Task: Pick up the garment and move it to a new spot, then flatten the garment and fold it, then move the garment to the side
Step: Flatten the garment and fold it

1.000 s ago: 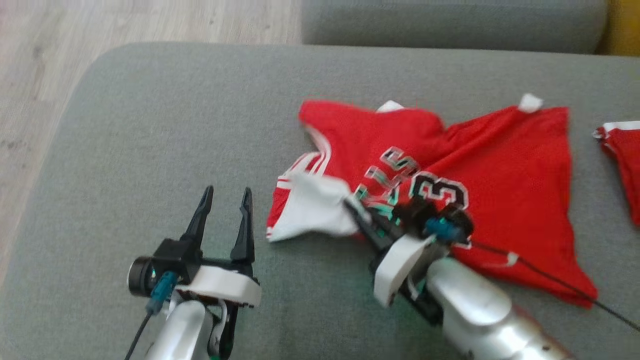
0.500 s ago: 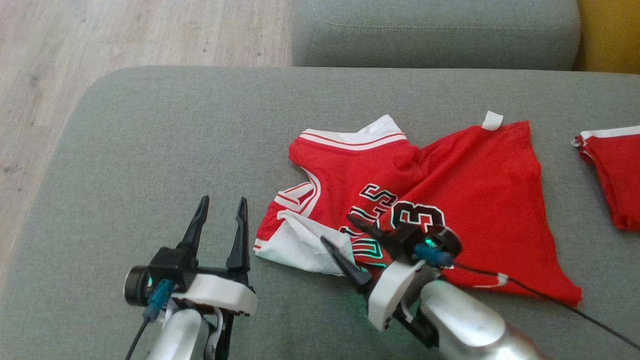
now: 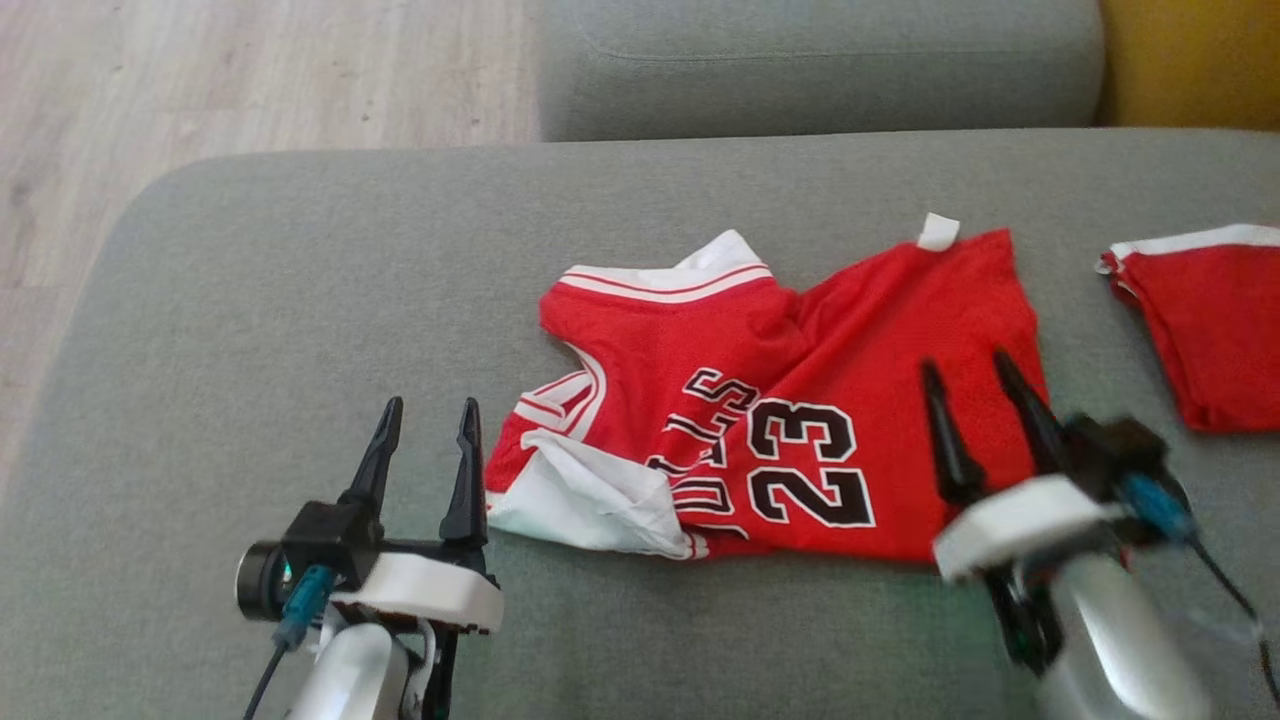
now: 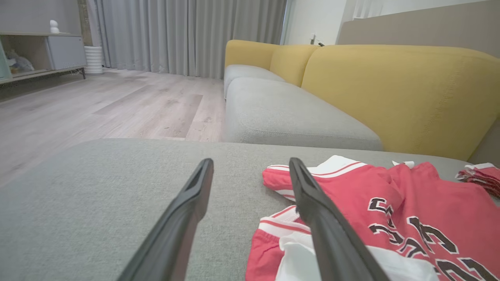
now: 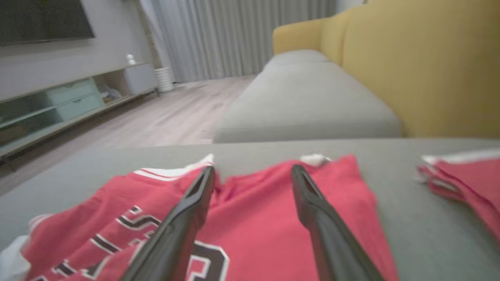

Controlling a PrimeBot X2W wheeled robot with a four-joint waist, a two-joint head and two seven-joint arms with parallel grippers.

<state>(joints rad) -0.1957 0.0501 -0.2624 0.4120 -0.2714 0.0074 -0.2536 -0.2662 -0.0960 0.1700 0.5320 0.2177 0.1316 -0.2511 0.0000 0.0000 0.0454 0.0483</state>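
The garment (image 3: 850,350), a red jersey printed with a black 23, was laid rumpled on the grey cushion (image 3: 300,300), right of centre. Its near-left corner was folded over, the white inside exposed.

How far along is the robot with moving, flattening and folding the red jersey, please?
Not done yet: the red jersey lies on the grey cushion; left gripper and right gripper are open, empty. In hand: flattening; it is rumpled, a white corner turned over. Left: folding, moving aside.
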